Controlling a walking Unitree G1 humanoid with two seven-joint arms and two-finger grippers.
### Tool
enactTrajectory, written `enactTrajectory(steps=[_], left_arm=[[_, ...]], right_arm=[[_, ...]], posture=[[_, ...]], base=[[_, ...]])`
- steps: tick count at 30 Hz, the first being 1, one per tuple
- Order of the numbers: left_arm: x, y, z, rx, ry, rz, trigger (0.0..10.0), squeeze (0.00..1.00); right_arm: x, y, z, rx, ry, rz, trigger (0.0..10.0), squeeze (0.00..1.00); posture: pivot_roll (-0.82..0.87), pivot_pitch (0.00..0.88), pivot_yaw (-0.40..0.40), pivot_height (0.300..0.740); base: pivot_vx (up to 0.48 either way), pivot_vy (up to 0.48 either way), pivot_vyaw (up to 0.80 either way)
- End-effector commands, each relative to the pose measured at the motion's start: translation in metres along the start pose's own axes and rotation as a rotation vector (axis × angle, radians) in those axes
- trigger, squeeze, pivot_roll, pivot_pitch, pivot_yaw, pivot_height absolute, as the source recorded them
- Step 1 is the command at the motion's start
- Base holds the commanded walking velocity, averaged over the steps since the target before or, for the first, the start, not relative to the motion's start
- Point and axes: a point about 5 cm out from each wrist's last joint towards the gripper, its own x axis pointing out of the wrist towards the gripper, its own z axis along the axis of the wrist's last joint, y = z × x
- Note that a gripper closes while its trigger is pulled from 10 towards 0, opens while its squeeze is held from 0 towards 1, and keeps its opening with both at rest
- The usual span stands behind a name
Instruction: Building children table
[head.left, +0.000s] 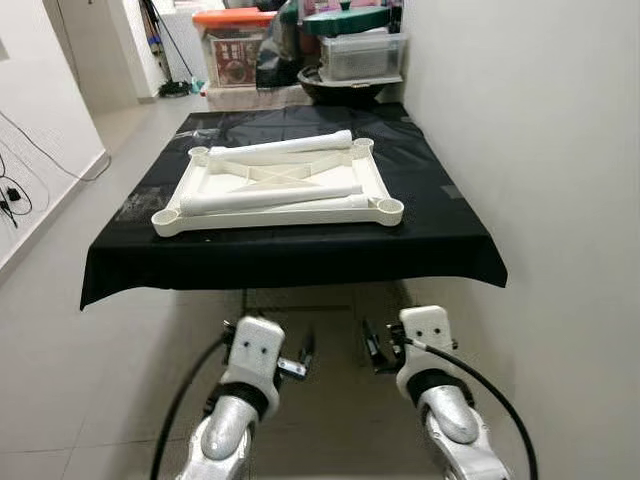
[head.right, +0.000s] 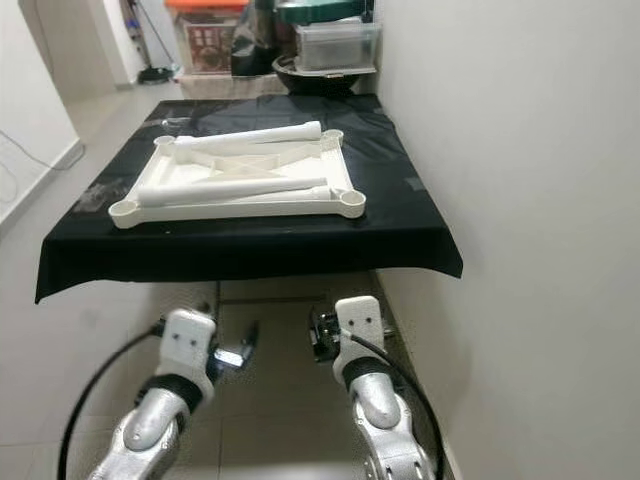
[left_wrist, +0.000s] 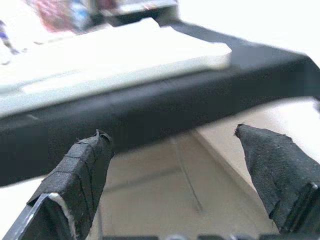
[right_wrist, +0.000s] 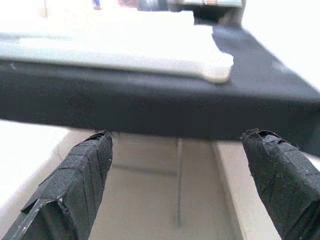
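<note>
A white plastic children's tabletop (head.left: 200, 185) lies upside down on a table draped in black cloth (head.left: 300, 250), with round sockets at its corners. Several white tube legs (head.left: 270, 198) lie loose across it, one along the far side (head.left: 285, 146). Both arms are held low in front of the table's near edge. My left gripper (left_wrist: 172, 150) is open, its black fingers spread, aimed at the cloth edge below the tabletop (left_wrist: 115, 55). My right gripper (right_wrist: 177, 150) is also open and empty, facing the same edge and the tabletop's near corner (right_wrist: 215, 70).
A white wall (head.left: 540, 150) runs close along the table's right side. Behind the table stand stacked plastic storage boxes (head.left: 362, 55), an orange-lidded box (head.left: 232, 40) and a dark bag. Tiled floor (head.left: 70, 330) opens to the left, with cables along the left wall.
</note>
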Motion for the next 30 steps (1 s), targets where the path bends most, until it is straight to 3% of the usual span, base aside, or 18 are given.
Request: enactTrajectory(steps=[1,5,19,27,30], left_arm=[[-0.001,0.000,0.000,0.014,-0.001,0.000,10.0,0.00],[0.001,-0.009,-0.001,0.039,0.001,-0.045,10.0,0.00],[0.007,-0.012,-0.007,0.040,0.018,-0.045,10.0,0.00],[0.007,-0.012,-0.013,0.017,0.059,-0.051,10.0,0.00],[0.007,-0.013,-0.017,0.010,0.078,-0.063,10.0,0.00]], right_arm=[[-0.003,0.007,-0.001,0.009,0.002,0.037,10.0,0.00],[-0.002,0.012,0.000,-0.016,-0.008,0.066,10.0,0.00],[0.001,0.006,-0.006,0.027,0.011,0.000,10.0,0.00],[0.001,0.003,-0.012,0.045,0.037,-0.028,10.0,0.00],[0.001,0.002,-0.015,0.052,0.050,-0.039,10.0,0.00]], posture=[[-0.01,0.000,0.012,0.740],[-0.01,0.000,0.011,0.740],[0.00,0.000,0.012,0.740],[-0.01,0.000,0.010,0.740],[-0.01,0.000,0.015,0.740]], base=[[0.000,0.000,0.00],[0.000,0.000,0.00],[0.000,0.000,0.77],[0.000,0.000,0.00],[0.000,0.475,0.00]])
